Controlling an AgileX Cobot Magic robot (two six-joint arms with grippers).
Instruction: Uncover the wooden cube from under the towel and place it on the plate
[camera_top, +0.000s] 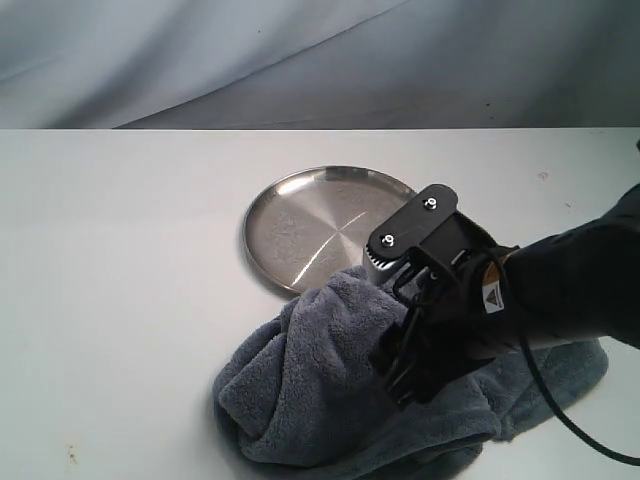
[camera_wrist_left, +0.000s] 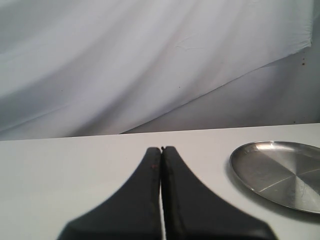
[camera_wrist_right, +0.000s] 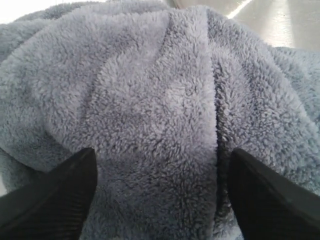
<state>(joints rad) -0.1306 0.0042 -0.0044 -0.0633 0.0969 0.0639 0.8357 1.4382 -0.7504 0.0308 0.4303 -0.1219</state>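
- Bench (camera_top: 120, 250): pale, flat surface with a draped white backdrop (camera_top: 300, 60) behind its far edge.
- Plate (camera_top: 290, 235): round silver metal dish with a raised rim. It lies flat on the bench toward the far middle and holds nothing.
- Towel (camera_top: 300, 400): thick slate-blue fleece, bunched in a heap at the near middle and right of the bench. Its far fold lies against the plate's near rim.
- Wooden cube: not visible in any view, so its place cannot be told.
- Right tool (camera_top: 400, 365): lowered onto the towel heap from the right. Its black fingers (camera_wrist_right: 60, 200) are spread wide, one on each side of a raised fleece ridge, and clamp nothing.
- Left tool (camera_wrist_left: 161, 150): closed finger to finger with nothing between them. It hangs over bare bench with the plate near it.
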